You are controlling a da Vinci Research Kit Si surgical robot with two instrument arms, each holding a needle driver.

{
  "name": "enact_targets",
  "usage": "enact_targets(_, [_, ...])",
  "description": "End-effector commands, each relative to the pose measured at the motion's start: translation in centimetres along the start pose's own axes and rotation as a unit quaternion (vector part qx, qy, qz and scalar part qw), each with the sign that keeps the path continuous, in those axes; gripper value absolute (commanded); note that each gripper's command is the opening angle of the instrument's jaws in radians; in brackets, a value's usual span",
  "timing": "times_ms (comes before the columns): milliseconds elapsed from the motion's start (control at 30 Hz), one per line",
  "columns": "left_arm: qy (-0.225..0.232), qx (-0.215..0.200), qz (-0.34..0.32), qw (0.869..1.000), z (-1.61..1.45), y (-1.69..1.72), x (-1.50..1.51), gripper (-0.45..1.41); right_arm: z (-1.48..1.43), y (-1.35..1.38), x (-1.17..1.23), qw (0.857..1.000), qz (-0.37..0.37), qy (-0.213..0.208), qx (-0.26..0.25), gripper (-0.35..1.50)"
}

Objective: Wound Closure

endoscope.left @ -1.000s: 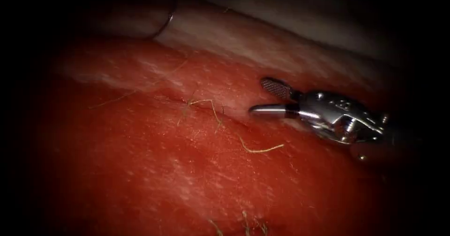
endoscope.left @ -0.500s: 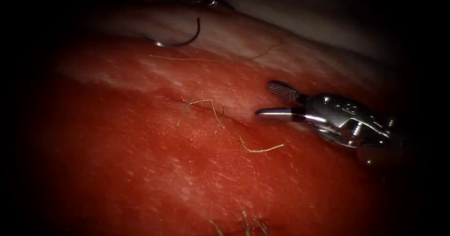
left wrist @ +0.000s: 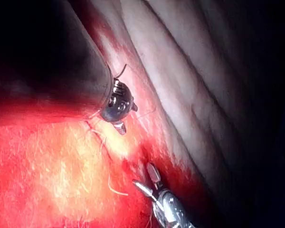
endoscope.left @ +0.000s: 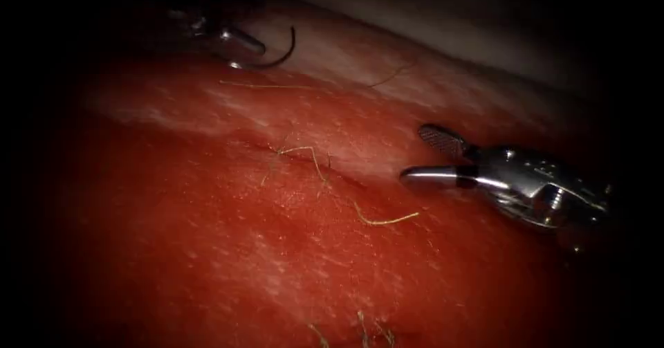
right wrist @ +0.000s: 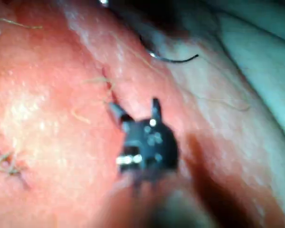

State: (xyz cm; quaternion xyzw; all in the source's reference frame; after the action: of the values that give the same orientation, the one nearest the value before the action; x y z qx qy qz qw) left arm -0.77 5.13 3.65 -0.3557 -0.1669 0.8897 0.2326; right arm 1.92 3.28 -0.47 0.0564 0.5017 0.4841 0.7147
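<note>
The needle lies up at 11 o'clock in the endoscope view, a dark curve against the pale far edge of the tissue, well apart from the cut — whether its tip sits in the tissue I cannot tell. The left pincer is just beside it; its grip is unclear. Thread trails toward 3 o'clock. The right pincer gapes empty at the cut's right.

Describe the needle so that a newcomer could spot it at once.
Start at the tissue and go to its far pale edge, upper left in the endoscope view. Beside the left tool there, the needle is a dark hook, unlike the straw-coloured thread.
</note>
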Motion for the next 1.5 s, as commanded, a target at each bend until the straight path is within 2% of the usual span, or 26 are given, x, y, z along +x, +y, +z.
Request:
enact_targets(33, [0.002, -0.007, 0.008, 1.0, 0.1, 0.12, 0.03, 0.63, 0.03, -0.04, 0.04, 1.0, -0.008, 0.0, -0.003, 1.43])
enact_targets(100, [0.004, -0.011, 0.012, 1.0, 0.15, 0.38, 0.12, 0.63, -0.03, -0.06, 0.08, 1.0, -0.021, -0.004, -0.01, 1.43])
enact_targets(133, [0.003, -0.015, 0.01, 1.0, 0.22, 0.72, 0.27, 0.63, -0.09, -0.08, 0.13, 0.999, -0.028, -0.018, -0.021, 1.43])
enact_targets(267, [-0.022, -0.018, 0.01, 1.0, 0.35, 1.24, 0.5, 0.64, -0.19, -0.12, 0.16, 0.998, -0.04, -0.049, -0.021, 1.41])
enact_targets(367, [-0.041, -0.021, 0.002, 0.999, 0.41, 1.4, 0.56, 0.64, -0.23, -0.12, 0.15, 0.996, -0.051, -0.067, -0.036, 1.4])
enact_targets(533, [-0.088, -0.019, 0.007, 0.996, 0.73, 1.7, 0.54, 0.66, -0.31, -0.1, 0.14, 0.992, -0.055, -0.092, -0.063, 1.4])
enact_targets(667, [-0.123, -0.015, 0.008, 0.992, 0.99, 1.8, 0.41, 0.68, -0.35, -0.08, 0.14, 0.991, -0.058, -0.097, -0.07, 1.41])
enact_targets(967, [-0.125, -0.002, 0.006, 0.992, 1.19, 1.71, 0.41, 0.69, -0.32, -0.11, 0.14, 0.991, -0.06, -0.1, -0.071, 1.41])
enact_targets(1133, [-0.123, -0.01, 0.005, 0.992, 1.36, 1.75, 0.36, 0.69, -0.28, -0.13, 0.13, 0.991, -0.059, -0.1, -0.07, 1.41])
enact_targets(1300, [-0.123, -0.009, -0.01, 0.992, 1.4, 1.64, 0.34, 0.67, -0.27, -0.15, 0.12, 0.991, -0.059, -0.099, -0.069, 1.41])
enact_targets(1333, [-0.123, -0.011, -0.016, 0.992, 1.4, 1.6, 0.33, 0.59, -0.27, -0.15, 0.12, 0.991, -0.059, -0.099, -0.069, 1.41])
enact_targets(1400, [-0.116, -0.034, -0.024, 0.992, 1.37, 1.54, 0.35, 0.0, -0.26, -0.15, 0.12, 0.991, -0.059, -0.099, -0.069, 1.41])
enact_targets(1433, [-0.108, -0.04, -0.024, 0.993, 1.34, 1.53, 0.36, -0.22, -0.27, -0.15, 0.12, 0.991, -0.059, -0.099, -0.069, 1.41])
enact_targets(1500, [-0.093, -0.056, -0.021, 0.994, 1.29, 1.51, 0.4, -0.35, -0.27, -0.15, 0.12, 0.991, -0.059, -0.099, -0.069, 1.41])
